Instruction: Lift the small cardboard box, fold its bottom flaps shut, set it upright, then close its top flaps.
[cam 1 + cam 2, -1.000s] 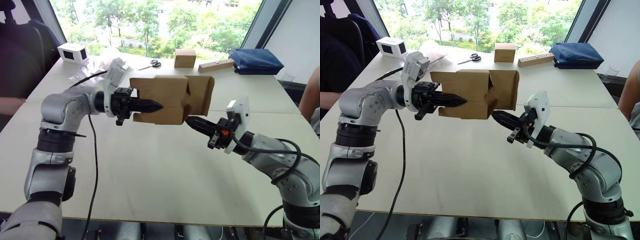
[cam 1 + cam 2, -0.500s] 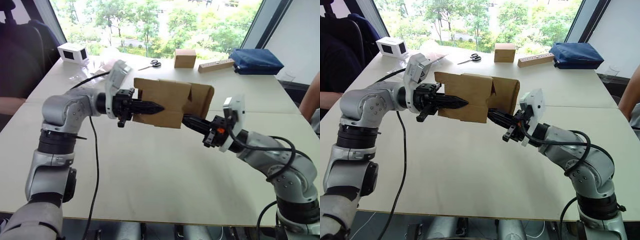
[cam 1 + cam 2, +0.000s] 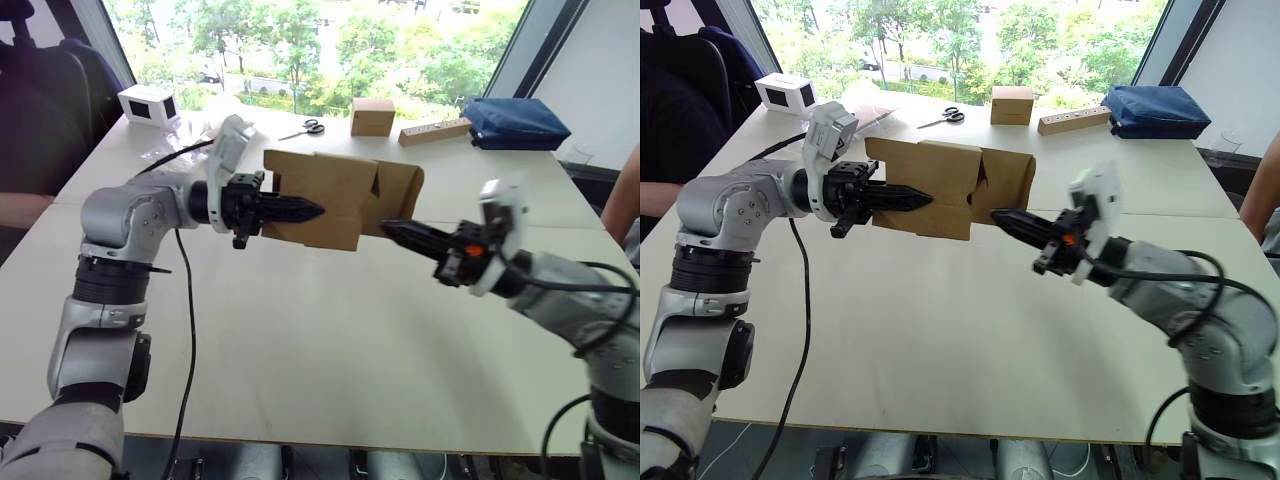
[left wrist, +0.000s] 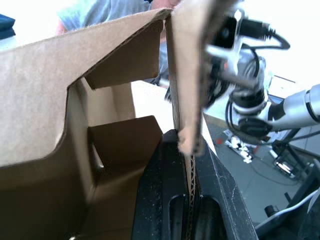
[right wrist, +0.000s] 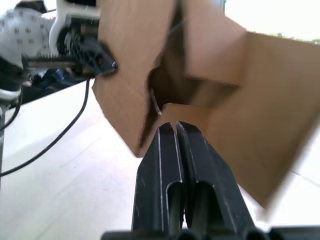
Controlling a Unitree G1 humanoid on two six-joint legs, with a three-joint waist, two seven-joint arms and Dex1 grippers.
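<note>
left gripper [image 3: 300, 211] pinches the small cardboard box [image 3: 335, 196] wall at 9 o'clock; light, bendy cardboard; right gripper [image 3: 392, 228] closed, empty

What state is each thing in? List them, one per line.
small cardboard box: held off the table, flaps not shut.
left gripper: shut on a box wall.
right gripper: shut, empty, at the box's flapped end.
scissors: lying on the table.
</note>
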